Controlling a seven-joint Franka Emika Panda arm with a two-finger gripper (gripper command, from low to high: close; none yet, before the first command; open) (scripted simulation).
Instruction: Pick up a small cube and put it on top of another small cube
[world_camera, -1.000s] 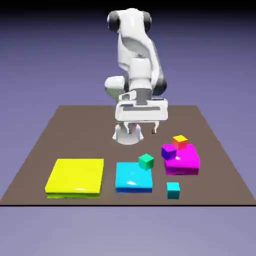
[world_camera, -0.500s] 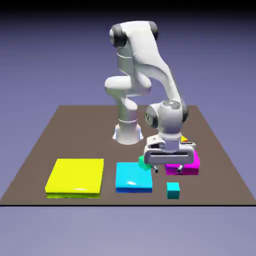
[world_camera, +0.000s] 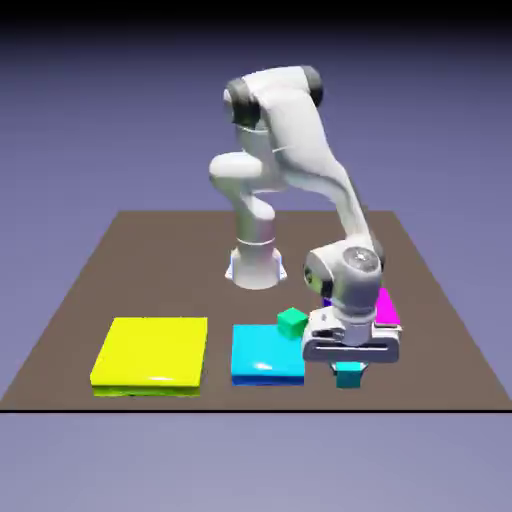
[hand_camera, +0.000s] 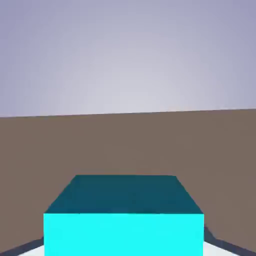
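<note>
A small teal cube (world_camera: 347, 378) is held just above the brown table near the front edge. My gripper (world_camera: 348, 370) is closed on it, with one finger on either side of the cube. The hand view shows the same teal cube (hand_camera: 123, 220) large and centred at the bottom, and only slivers of the grey fingertips (hand_camera: 22, 248) show beside it. A small green cube (world_camera: 292, 322) sits on the back right corner of the cyan slab (world_camera: 262, 355). My arm hides the orange and purple cubes on the magenta slab (world_camera: 388, 306).
A flat yellow slab (world_camera: 150, 352) lies toward the exterior view's left, beside the cyan slab. The magenta slab stands just behind my hand. The table's front edge (world_camera: 250, 408) runs close in front of the teal cube.
My arm swung from above the table's middle forward and toward the exterior view's right. It then dropped to the teal cube, and the fingers closed on it and began to lift it. No other cube has moved.
</note>
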